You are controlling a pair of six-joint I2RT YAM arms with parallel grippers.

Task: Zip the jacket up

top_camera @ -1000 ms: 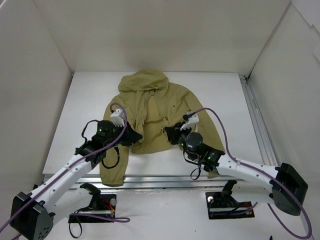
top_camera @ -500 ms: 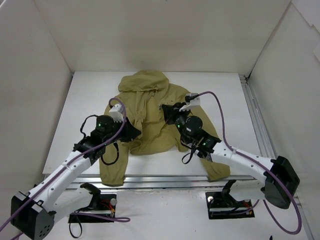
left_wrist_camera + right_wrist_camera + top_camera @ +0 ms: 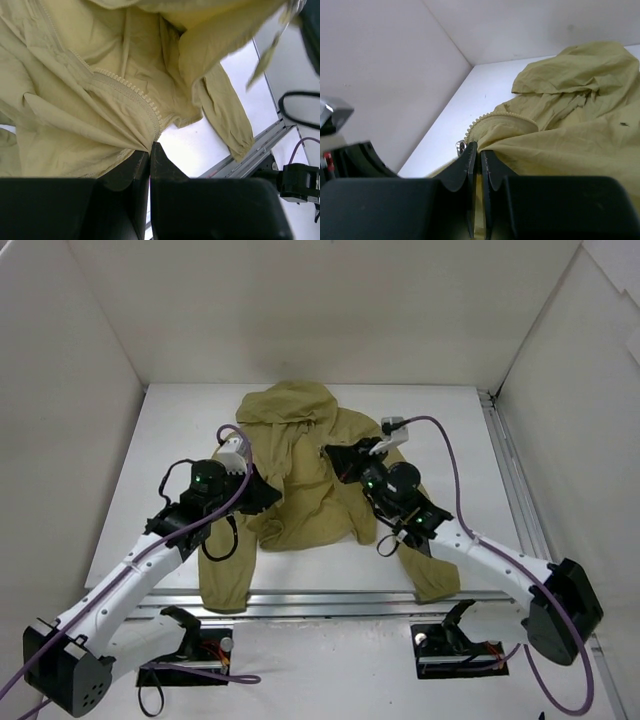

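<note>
My left tool (image 3: 150,150) pinches the jacket (image 3: 300,470) at its near hem, below the zipper teeth (image 3: 131,90). My right tool (image 3: 479,152) is clamped on its front edge, mid-chest. The jacket lies mid-desk (image 3: 170,440), hood (image 3: 290,400) far. The zipper's two sides are still apart; next I should bring the two zipper ends together, with the hem held taut.

1. No words, numbers, brand names or signs can be read in any view.
2. The jacket (image 3: 570,142) carries a tiny dark mark (image 3: 622,124) on its chest, too small to make out as letters.
</note>
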